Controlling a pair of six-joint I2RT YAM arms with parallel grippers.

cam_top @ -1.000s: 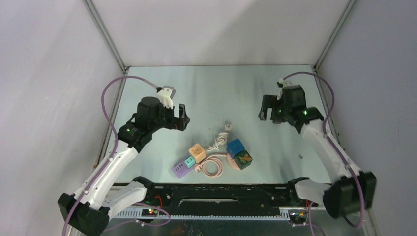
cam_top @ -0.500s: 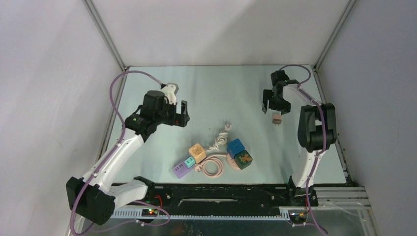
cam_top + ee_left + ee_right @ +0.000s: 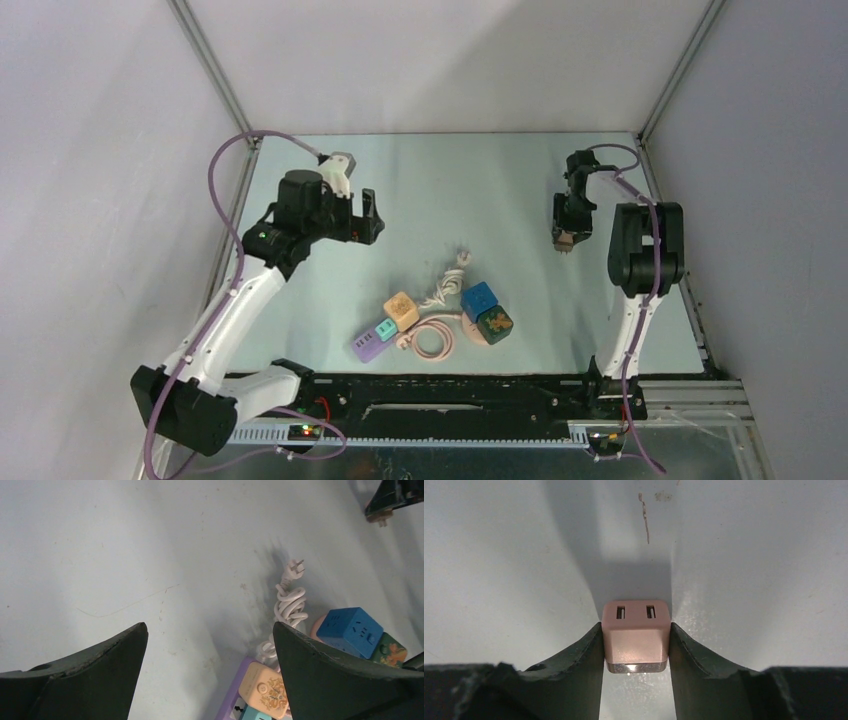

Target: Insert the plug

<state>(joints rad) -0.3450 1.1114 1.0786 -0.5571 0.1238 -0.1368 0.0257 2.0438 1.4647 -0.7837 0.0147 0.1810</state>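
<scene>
Pink plug [image 3: 636, 636], clamped btwn R gripper [image 3: 635, 628] jaws

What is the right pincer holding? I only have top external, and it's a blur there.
Observer: Right wrist shows the right pincer clamped on a pink plug, with a finger against each side.
Operator: Any features on it?
Observer: Two small rectangular slots on its far face.
Operator: And the left pincer?
Observer: Left wrist shows the left pincer wide open with nothing between its fingers.
</scene>
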